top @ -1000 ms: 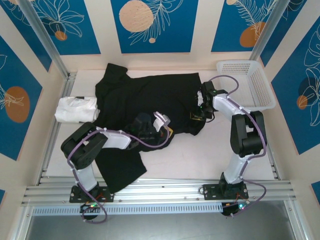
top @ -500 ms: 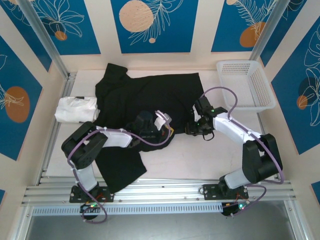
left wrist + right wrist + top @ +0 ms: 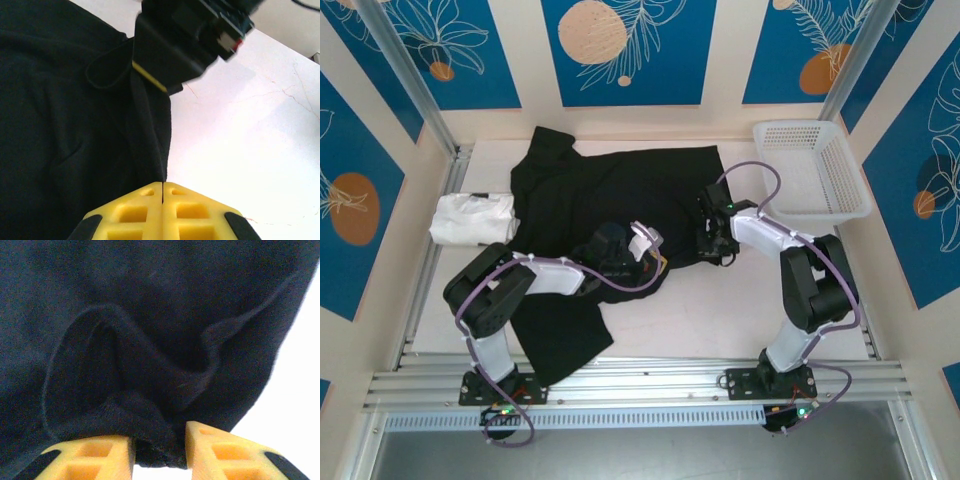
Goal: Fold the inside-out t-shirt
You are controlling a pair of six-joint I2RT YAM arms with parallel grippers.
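t-shirt [image 3: 620, 190]: spread out on table [image 3: 720, 310], mostly left of both grippers | left gripper [image 3: 162, 192]: pressed shut, seems to pinch its right edge | right gripper [image 3: 159, 442]: partly open around a bunch of that edge, just beside | next, probably: carry edge left

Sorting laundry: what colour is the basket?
The basket is white, clearest in top external view.
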